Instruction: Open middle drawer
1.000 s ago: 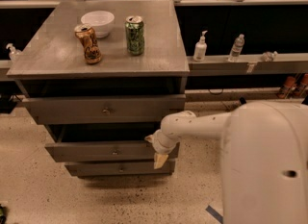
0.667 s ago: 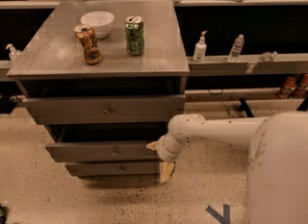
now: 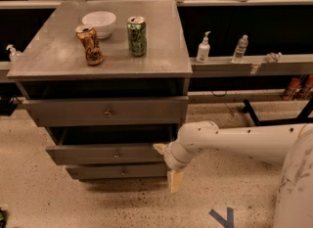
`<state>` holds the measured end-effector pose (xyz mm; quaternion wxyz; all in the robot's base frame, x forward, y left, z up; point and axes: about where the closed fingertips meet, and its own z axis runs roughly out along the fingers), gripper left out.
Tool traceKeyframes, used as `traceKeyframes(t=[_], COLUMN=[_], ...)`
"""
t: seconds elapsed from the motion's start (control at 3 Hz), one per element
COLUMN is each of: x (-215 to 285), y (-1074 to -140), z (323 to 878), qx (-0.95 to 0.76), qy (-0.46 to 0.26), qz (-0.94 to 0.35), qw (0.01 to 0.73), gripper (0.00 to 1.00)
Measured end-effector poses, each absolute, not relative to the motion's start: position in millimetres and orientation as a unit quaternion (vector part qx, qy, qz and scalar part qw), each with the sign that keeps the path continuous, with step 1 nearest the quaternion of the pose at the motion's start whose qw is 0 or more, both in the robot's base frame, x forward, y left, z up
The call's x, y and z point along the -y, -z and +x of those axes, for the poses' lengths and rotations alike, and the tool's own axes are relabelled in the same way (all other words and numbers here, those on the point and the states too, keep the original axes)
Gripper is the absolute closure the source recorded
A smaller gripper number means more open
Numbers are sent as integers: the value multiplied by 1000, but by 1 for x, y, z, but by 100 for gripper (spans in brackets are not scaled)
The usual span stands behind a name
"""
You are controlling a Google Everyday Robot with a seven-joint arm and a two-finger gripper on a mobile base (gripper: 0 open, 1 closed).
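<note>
A grey counter (image 3: pixel 58 60) held a white bowl (image 3: pixel 99 24) at the back. A brown can (image 3: pixel 90 45) stood just in front of the bowl, and a green can (image 3: pixel 137 36) stood to its right. On a long ledge (image 3: pixel 293 65) beside the counter were a white pump bottle (image 3: pixel 203 48) and a clear bottle (image 3: pixel 240 49), near each other. The floor (image 3: pixel 73 202) was pale with dark specks, and it had a blue tape mark (image 3: pixel 222 217). The tool (image 3: pixel 167 166) hung low by the right side of the drawers, its two fingers apart.
</note>
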<state>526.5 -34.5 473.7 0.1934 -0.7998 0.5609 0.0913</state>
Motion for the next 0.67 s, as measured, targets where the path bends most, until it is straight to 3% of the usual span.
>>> traceKeyframes(t=[0.67], x=[27], y=[-444], z=[588], qx=[-560], qy=[-28], qz=[-804], qw=[200], gripper=[0])
